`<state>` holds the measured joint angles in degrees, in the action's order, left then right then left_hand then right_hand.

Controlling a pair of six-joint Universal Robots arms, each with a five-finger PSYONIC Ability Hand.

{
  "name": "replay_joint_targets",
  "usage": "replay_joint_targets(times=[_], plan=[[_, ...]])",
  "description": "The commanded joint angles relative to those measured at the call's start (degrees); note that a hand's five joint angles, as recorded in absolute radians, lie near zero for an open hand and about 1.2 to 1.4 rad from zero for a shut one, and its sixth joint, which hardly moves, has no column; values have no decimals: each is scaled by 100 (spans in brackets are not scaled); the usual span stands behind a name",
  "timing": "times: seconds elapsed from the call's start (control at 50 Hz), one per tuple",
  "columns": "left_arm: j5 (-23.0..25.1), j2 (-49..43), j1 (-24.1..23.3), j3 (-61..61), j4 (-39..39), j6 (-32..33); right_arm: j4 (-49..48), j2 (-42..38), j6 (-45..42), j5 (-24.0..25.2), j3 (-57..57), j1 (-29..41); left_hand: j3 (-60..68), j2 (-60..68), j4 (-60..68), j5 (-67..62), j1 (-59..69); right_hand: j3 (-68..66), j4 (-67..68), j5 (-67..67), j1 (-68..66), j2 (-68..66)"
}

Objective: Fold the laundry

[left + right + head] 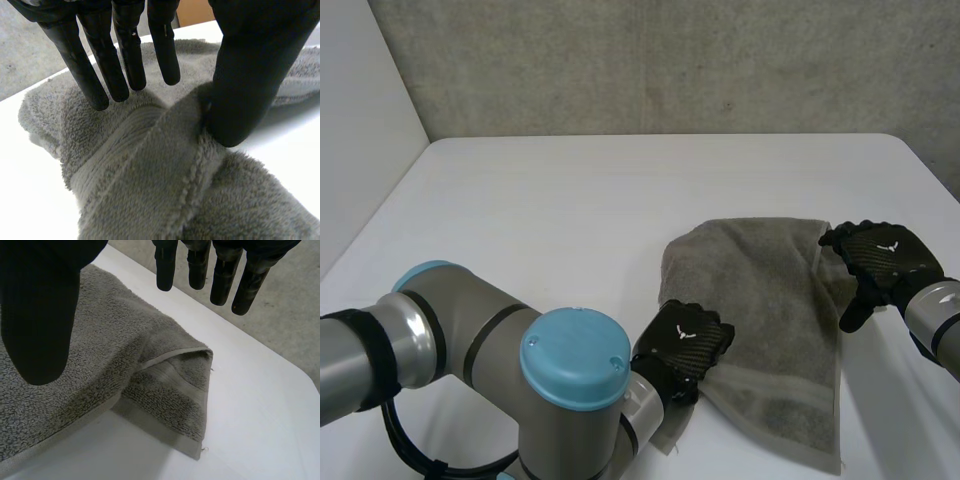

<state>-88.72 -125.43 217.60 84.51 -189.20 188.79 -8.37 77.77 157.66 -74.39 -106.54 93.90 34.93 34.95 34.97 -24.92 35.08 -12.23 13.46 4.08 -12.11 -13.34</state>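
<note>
Left arm [450, 335]: nearest to the camera, it comes in from the left side and bends toward the towel.

Left hand [685, 342]: it lies palm down on the near left edge of the towel [760, 290], just beside the woven band [775, 385] of the cloth.

Left hand, state: in the left wrist view the fingers [127, 55] are straight and a little spread over the terry. The thumb [250, 80] puts its tip against a raised ridge of cloth. The ridge stands between thumb and fingers, but they are not closed on it, so the hand is open.

Towel: grey terry, on the right half of the table [570, 200], between the two hands. It is not flat. Its left side is bunched, and its near end with the band reaches toward the near edge of the table.

Towel corner [187, 385]: in the right wrist view this corner is doubled, an upper layer lying over a lower layer with a band.

Right hand [880, 255]: at the far right corner of the towel. I cannot tell whether it touches the cloth.

Right hand, state: in its wrist view the fingers [220, 275] are straight and the thumb [40, 305] is well apart from them, above the towel. It is open and holds nothing.

Table: white, with the far half bare.

Wall [670, 60]: grey concrete behind the far edge of the table.
</note>
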Motion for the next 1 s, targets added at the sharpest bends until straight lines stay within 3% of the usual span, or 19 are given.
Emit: replay_joint_targets(times=[0.02,0.04,0.14,0.18,0.22,0.24,0.28,0.3,0.34,0.48,0.56,0.66,0.68,0.7,0.72,0.74,0.76,0.9,1.0], plan=[[-119,-43,29,22,-3,18,-15,2,2,100,19,-4,3987,3986,3983,-3989,3973,223,-346,-408,211,334],[-241,-35,37,13,-12,26,-24,2,2,100,37,5,4502,4500,4497,-4503,4487,223,-346,-408,211,334],[-849,150,213,-22,-12,105,-33,-60,-7,74,124,40,4507,4505,4503,-4508,4492,223,-346,-408,211,334],[-1033,335,415,4,-3,141,-33,-95,-7,65,160,49,4507,4505,4503,-4508,4492,223,-346,-408,211,334],[-1165,650,914,83,-12,211,-24,-130,2,82,230,58,4507,4505,4503,-4508,4492,223,-346,-408,211,334],[-1165,651,916,83,-12,211,11,-156,11,65,326,49,4507,4505,4503,-4508,4492,223,-346,-408,211,334],[-1130,800,1572,136,-21,298,46,-174,55,47,415,58,4507,4505,4503,-4508,4492,223,-346,-408,211,334],[-1130,800,1575,136,-21,299,46,-192,81,47,493,58,4507,4505,4503,-4508,4492,223,-346,-408,211,334],[-929,739,2162,84,-12,430,46,-218,81,47,555,67,4507,4505,4503,-4508,4492,223,-346,-408,211,334],[-445,494,2656,22,-152,825,37,-464,63,12,670,136,4507,4505,4503,-4508,4492,223,-346,-408,211,334],[-427,317,2762,-101,-478,1002,37,-552,55,-23,670,364,4507,4505,4503,-4508,4492,223,-346,-408,211,334],[-401,106,3218,-224,-1083,1300,37,-587,55,-58,678,550,4507,4505,4503,-4508,4492,223,-346,-408,211,334],[-401,106,3219,-224,-1084,1301,29,-587,55,-58,678,567,4507,4505,4503,-4508,4492,223,-346,-408,211,334],[-392,97,3271,-207,-1093,1336,28,-587,63,-58,678,568,2977,2975,2973,-2978,2962,223,-346,-408,211,334],[-392,132,3272,-137,-1084,1336,28,-587,63,-58,678,568,564,562,559,-565,549,223,-346,-408,211,334],[-392,132,3272,-136,-1084,1336,37,-587,63,-58,670,568,539,538,535,-541,525,223,-346,-408,211,334],[-383,167,3246,-67,-1049,1353,37,-587,63,-58,661,576,-1076,-1078,-1080,1075,-1091,223,-346,-408,211,334],[-409,879,2929,637,-970,1318,37,-578,63,-58,591,568,-1530,-1531,-1534,1529,-1545,223,-346,-408,211,334],[-515,1555,2420,1417,-961,1345,55,-561,72,-67,555,541,-1413,-1414,-1417,1412,-1427,223,-346,-408,211,334]])
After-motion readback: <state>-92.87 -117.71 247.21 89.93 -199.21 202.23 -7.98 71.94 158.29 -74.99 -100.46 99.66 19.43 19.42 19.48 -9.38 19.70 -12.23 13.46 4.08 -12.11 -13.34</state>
